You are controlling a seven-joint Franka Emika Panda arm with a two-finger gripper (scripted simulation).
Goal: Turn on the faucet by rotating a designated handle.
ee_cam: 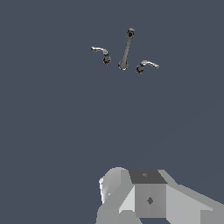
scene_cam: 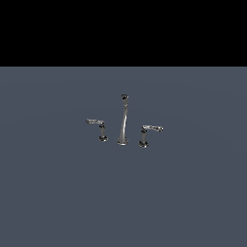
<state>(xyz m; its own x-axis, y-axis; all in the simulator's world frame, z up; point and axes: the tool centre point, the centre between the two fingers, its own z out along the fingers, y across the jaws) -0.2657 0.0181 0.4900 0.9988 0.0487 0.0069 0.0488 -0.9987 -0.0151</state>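
The small chrome faucet (scene_cam: 123, 120) stands on a flat grey floor in the middle of the exterior view, with a tall thin spout and a dark round tip. The handle (scene_cam: 96, 123) is on the exterior view's left of the spout, its lever arm reaching leftward from a short post. Its twin handle (scene_cam: 150, 130) reaches rightward on the other side. The wrist view shows the faucet (ee_cam: 126, 50), the handle (ee_cam: 101, 51) and the twin (ee_cam: 147, 65) far off. Pale grey parts of my gripper (ee_cam: 135, 197) show there, well apart from the faucet. Its jaws are not clear. The arm does not show in the exterior view.
The faucet set stands on a plain dark grey-blue floor (scene_cam: 58, 193) that fills both views. Above the floor the exterior view is black.
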